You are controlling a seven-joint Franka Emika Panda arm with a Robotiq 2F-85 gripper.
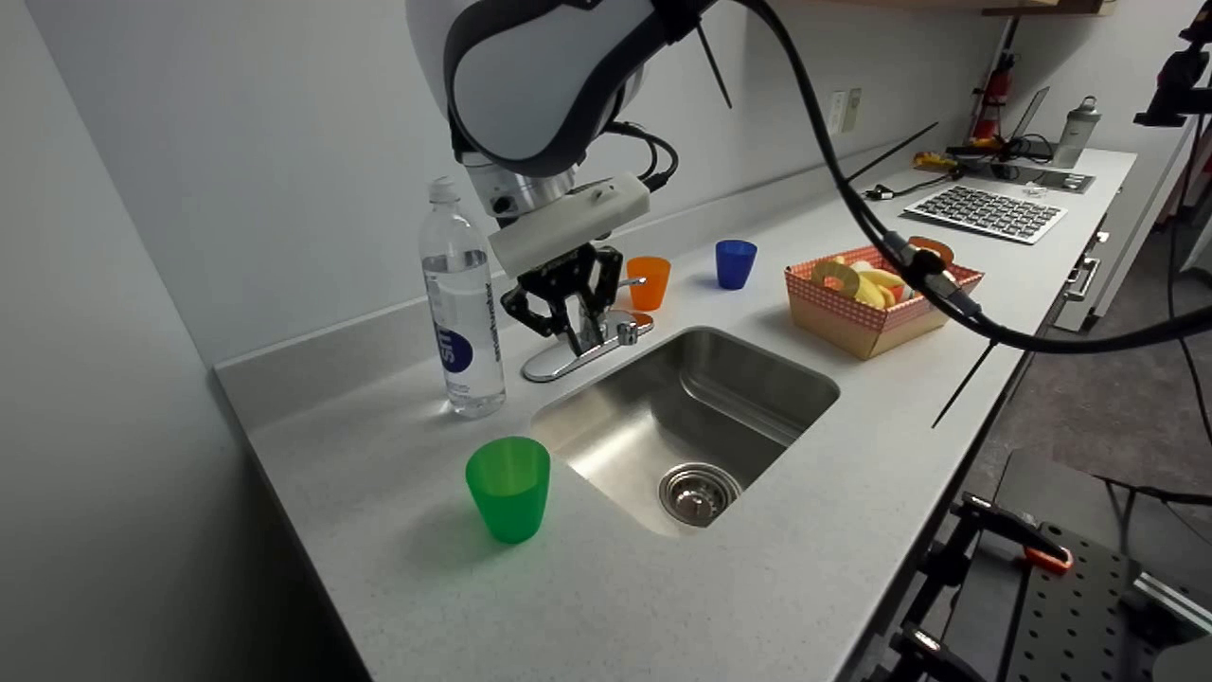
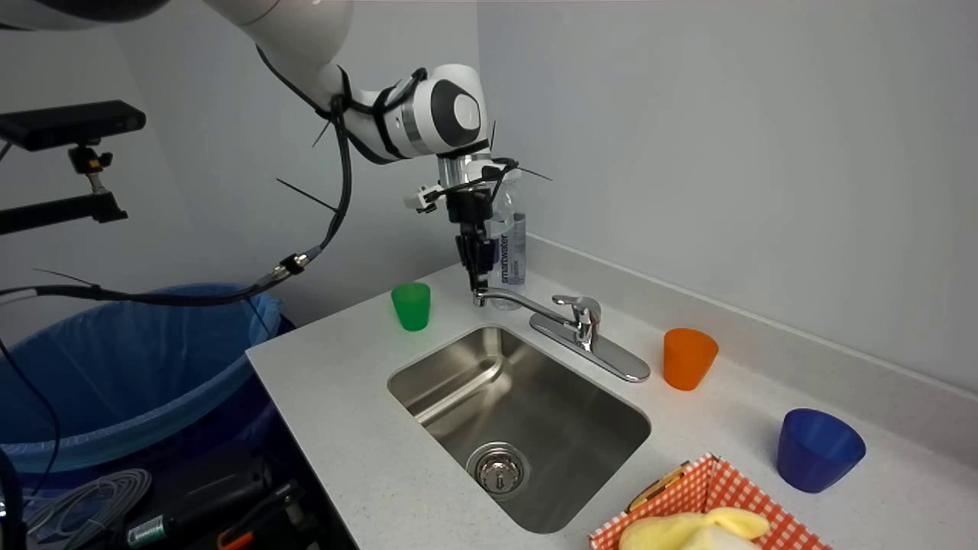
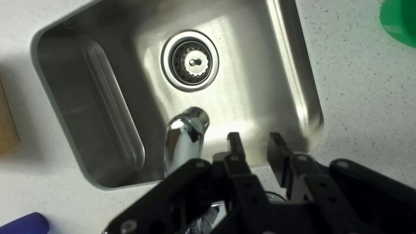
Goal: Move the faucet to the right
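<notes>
The chrome faucet (image 1: pixel 545 367) stands behind the sink; in an exterior view its low spout (image 2: pixel 527 303) reaches away from the upright lever handle (image 2: pixel 567 300), toward the green cup's side. My gripper (image 2: pixel 479 286) points down at the spout's tip. In an exterior view the gripper (image 1: pixel 581 339) overlaps the faucet and hides part of its body. In the wrist view the gripper (image 3: pixel 254 136) is partly open with nothing between its fingers. The spout (image 3: pixel 183 143) lies just left of the left finger, outside the jaws; whether they touch I cannot tell.
A tall water bottle (image 1: pixel 464 327) stands close to the gripper. A green cup (image 1: pixel 508 488) is beside the sink (image 2: pixel 535 428). An orange cup (image 2: pixel 688 359), a blue cup (image 2: pixel 819 451) and a checked basket (image 1: pixel 843 322) stand on the counter. A wall runs behind the faucet.
</notes>
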